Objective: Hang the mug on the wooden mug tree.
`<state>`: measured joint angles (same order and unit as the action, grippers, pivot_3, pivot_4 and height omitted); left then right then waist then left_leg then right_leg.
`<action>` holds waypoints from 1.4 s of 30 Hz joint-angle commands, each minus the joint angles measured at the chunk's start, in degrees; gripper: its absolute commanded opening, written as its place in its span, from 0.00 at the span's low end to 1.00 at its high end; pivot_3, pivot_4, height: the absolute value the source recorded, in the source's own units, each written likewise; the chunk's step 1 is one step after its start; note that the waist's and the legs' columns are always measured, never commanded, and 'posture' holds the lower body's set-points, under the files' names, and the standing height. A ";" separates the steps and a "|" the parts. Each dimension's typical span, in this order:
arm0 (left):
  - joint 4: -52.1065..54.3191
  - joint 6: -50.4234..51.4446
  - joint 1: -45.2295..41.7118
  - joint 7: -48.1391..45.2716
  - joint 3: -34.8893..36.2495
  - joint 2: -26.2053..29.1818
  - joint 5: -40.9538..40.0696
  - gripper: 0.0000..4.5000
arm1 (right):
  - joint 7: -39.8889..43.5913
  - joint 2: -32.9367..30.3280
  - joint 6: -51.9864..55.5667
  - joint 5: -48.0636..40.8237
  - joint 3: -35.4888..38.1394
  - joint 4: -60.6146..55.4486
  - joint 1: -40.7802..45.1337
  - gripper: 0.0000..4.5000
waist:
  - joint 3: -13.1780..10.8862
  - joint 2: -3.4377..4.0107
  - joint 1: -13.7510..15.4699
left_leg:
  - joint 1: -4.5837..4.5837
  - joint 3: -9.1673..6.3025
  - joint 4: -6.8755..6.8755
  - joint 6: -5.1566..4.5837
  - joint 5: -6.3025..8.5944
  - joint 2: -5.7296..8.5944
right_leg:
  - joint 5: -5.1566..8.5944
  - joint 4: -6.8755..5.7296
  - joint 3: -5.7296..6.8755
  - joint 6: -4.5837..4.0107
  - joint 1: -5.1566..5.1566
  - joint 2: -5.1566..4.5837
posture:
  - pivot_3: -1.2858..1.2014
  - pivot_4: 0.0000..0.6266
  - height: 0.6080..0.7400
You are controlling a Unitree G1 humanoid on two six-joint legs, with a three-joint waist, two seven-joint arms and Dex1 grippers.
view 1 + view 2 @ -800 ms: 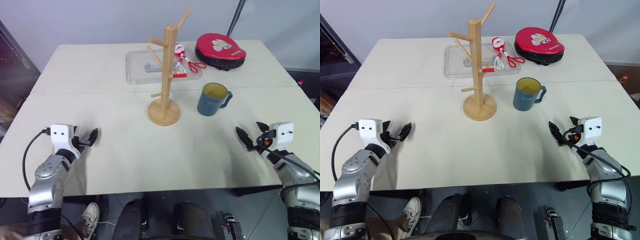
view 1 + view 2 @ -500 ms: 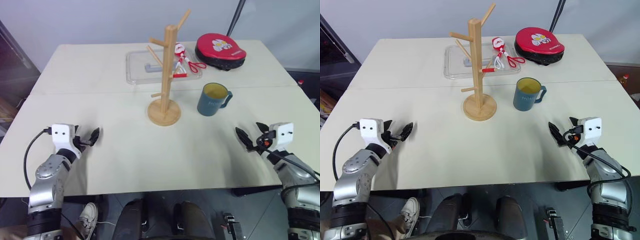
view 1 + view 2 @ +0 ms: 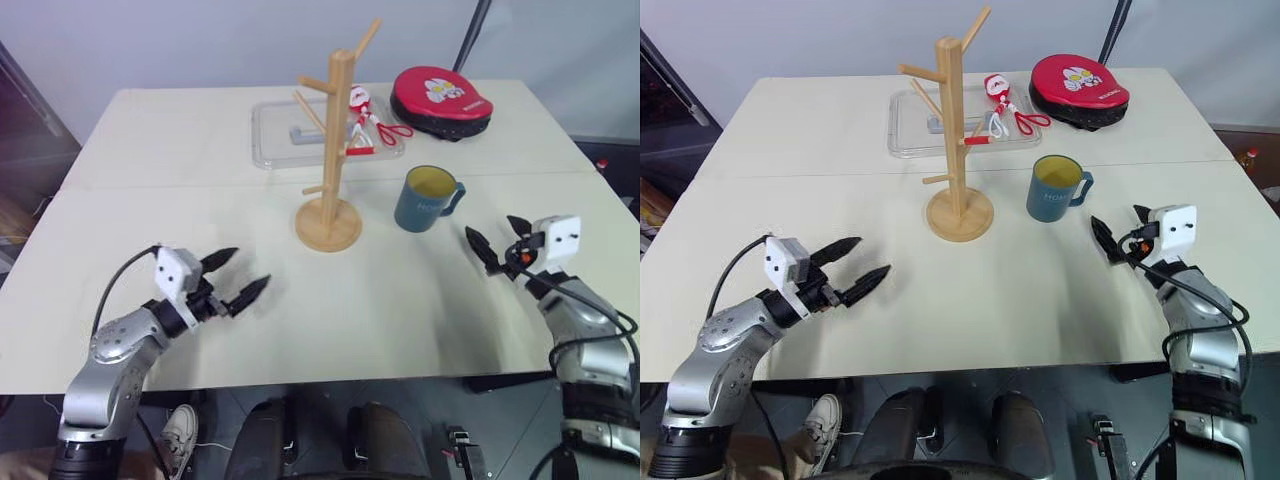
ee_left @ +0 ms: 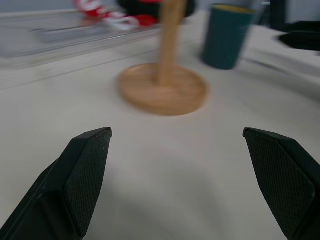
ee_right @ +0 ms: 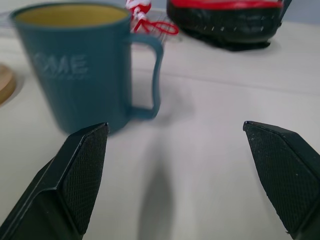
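- My right claw (image 3: 1111, 236) is spread wide with nothing in it, hovering level over the table (image 3: 970, 300) just to the right of the mug (image 3: 1054, 188).
- The mug stands upright on the table, yellow inside showing, its handle turned toward my right side; my right claw is near it but not touching.
- My left claw (image 3: 856, 265) is also spread wide and empty, above the near left part of the table, pointing toward the wooden mug tree (image 3: 956, 140).
- The wooden mug tree stands upright near the table's middle, just left of the mug and apart from it; its pegs are bare.
- Behind the tree lies a clear tray (image 3: 910, 125), with red-handled scissors (image 3: 1012, 115) at its right end and a red and black pad (image 3: 1078, 90) further right.
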<state>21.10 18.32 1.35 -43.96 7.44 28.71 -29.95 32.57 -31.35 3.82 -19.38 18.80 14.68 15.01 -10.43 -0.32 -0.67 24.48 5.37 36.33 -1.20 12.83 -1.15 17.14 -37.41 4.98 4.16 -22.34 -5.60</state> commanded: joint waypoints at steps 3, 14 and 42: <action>2.88 2.14 -4.47 -1.19 -1.85 0.55 -2.21 1.00 | 0.22 -0.71 -4.29 2.66 -1.17 8.77 6.65 0.99 | 0.00 0.01 -0.04 | 0.00 0.02 0.03 -0.02 -0.02 0.01 | -0.02 -0.01 0.00 0.00 0.01 0.04 | 0.52 0.24 1.00; 5.19 3.65 -7.23 -0.37 -4.94 -0.11 -2.42 1.00 | 0.51 0.30 -12.04 6.66 -3.94 26.63 18.47 0.99 | -0.01 0.01 -0.11 | -0.02 0.09 0.07 -0.02 -0.06 0.01 | -0.05 -0.05 0.01 0.07 0.05 0.12 | 0.52 0.24 1.00; 7.36 4.54 -7.06 0.59 -4.84 0.99 -3.09 1.00 | 6.85 3.15 -18.86 7.53 -4.15 47.98 31.59 0.45 | -0.01 0.01 -0.20 | -0.03 0.09 0.12 0.26 -0.22 0.00 | -0.06 -0.08 0.00 0.09 0.08 0.13 | 0.52 0.24 1.00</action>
<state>25.99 23.27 -5.45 -43.43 1.54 29.30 -32.51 38.79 -27.85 -14.39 -10.45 13.65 63.31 45.07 -10.43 -0.31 -0.86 24.45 5.46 36.46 -0.94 12.61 -1.15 17.08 -37.50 4.98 4.25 -22.26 -5.47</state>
